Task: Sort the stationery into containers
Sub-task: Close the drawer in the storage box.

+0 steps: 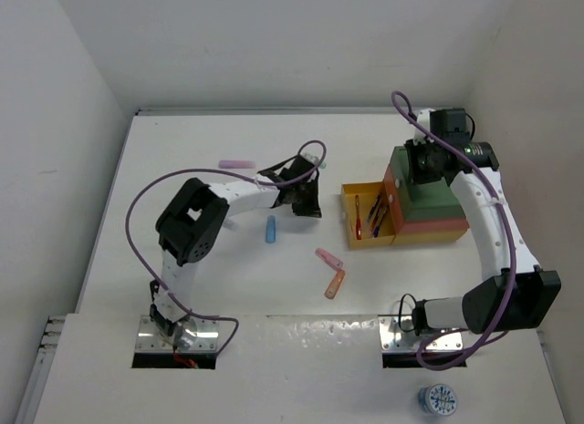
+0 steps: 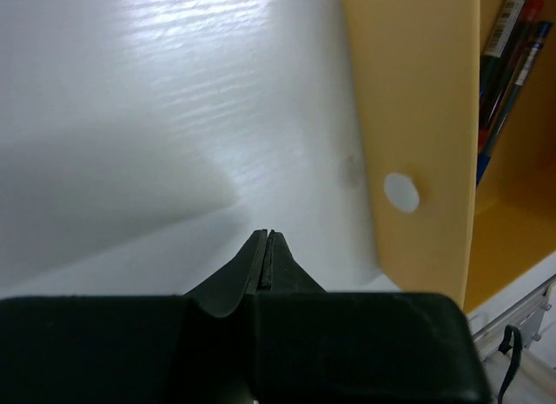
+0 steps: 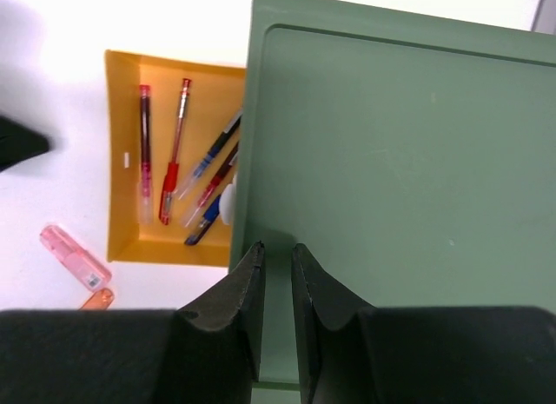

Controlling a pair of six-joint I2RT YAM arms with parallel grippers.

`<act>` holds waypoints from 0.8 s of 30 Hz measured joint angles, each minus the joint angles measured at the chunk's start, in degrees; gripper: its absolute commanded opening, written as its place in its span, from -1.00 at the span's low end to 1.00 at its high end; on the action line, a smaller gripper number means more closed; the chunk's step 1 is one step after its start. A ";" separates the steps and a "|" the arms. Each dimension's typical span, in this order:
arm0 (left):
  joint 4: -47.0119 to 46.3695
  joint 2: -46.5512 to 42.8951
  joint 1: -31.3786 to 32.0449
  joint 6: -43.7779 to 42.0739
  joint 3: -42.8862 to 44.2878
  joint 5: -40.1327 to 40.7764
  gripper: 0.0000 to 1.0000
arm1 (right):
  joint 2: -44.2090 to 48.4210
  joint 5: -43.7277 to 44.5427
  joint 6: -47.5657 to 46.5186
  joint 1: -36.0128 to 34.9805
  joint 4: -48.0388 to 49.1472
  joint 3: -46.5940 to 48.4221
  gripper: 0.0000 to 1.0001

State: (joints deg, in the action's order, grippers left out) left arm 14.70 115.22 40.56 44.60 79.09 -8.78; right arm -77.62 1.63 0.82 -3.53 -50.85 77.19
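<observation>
1. Stationery lies in two places. Thin red and blue plastic pens [image 3: 175, 152] rest inside the pulled-out yellow rectangular plastic tray [image 3: 115, 117]. Stubby plastic markers lie loose on the white table [image 1: 182, 150]: a blue marker [image 1: 271, 228], a pink marker [image 1: 328, 258], an orange marker [image 1: 335, 284] touching it, and a pale pink marker [image 1: 235, 163] well apart.
2. The left gripper [image 2: 268, 248] hangs just beside the outer wall of the yellow tray. Its fingers are pressed together, with nothing between them.
3. The right gripper [image 3: 276, 265] is over the dark green plastic tray [image 3: 391, 161] on top of the stack. Its fingers stand a little apart and green shows in the gap — whether they pinch an edge, I cannot tell.
4. I judge the markers to be light, stiff and smooth, so they may slip or roll. The best hold is probably across the middle of the body — not at the cap end.
</observation>
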 measured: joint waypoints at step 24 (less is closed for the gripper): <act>-24.55 13.00 5.27 12.59 8.79 -12.85 -0.97 | -0.35 -6.12 -0.63 0.00 -0.79 0.09 -0.64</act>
State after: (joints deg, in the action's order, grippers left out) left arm -9.85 128.22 45.82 57.19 87.88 -21.63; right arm -77.97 -4.49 0.19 -3.53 -51.64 77.28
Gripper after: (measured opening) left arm 0.030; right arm 0.184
